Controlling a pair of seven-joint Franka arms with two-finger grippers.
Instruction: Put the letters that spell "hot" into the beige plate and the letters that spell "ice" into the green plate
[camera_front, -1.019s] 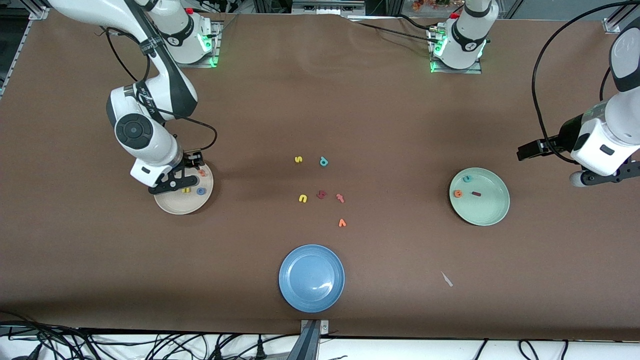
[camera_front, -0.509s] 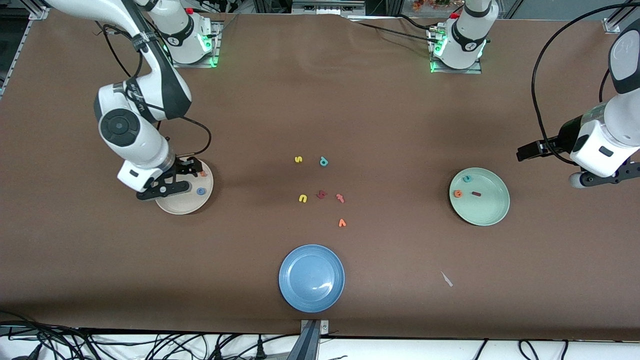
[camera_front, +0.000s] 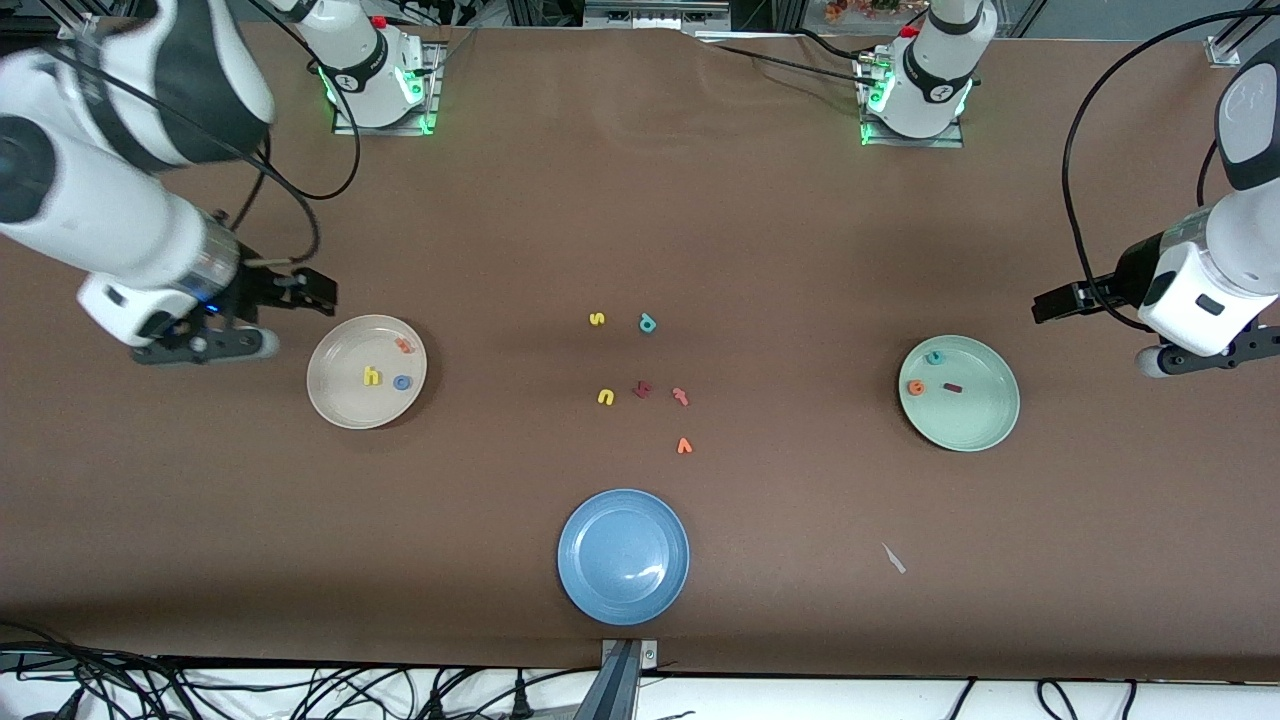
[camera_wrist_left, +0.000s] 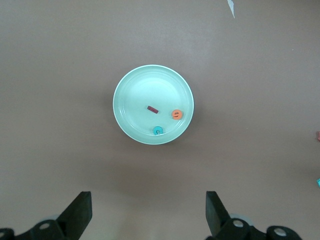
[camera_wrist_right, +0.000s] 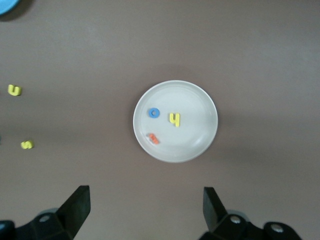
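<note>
The beige plate (camera_front: 330, 402) holds a yellow h (camera_front: 372, 376), a blue o (camera_front: 402, 382) and an orange t (camera_front: 404, 345). My right gripper (camera_front: 205, 347) hangs open and empty, high over the bare table just off the plate's rim toward the right arm's end. Its wrist view looks down on the beige plate (camera_wrist_right: 196, 131) with the h (camera_wrist_right: 174, 119), o (camera_wrist_right: 153, 113) and t (camera_wrist_right: 153, 138). The green plate (camera_front: 978, 418) holds a teal c (camera_front: 935, 357), an orange e (camera_front: 916, 387) and a dark red i (camera_front: 953, 388). My left gripper (camera_front: 1210, 352) waits open, high beside that plate.
Loose letters lie mid-table: yellow s (camera_front: 597, 319), teal stemmed letter (camera_front: 647, 323), yellow u (camera_front: 605, 397), dark red letter (camera_front: 643, 389), pinkish t-like letter (camera_front: 680, 396), orange v (camera_front: 684, 446). A blue plate (camera_front: 623, 556) sits near the front edge, with a white scrap (camera_front: 893, 558) beside it.
My right gripper opened, rose off the beige plate and drew back toward the right arm's end of the table. The yellow h now lies uncovered in the plate. The left arm stayed still.
</note>
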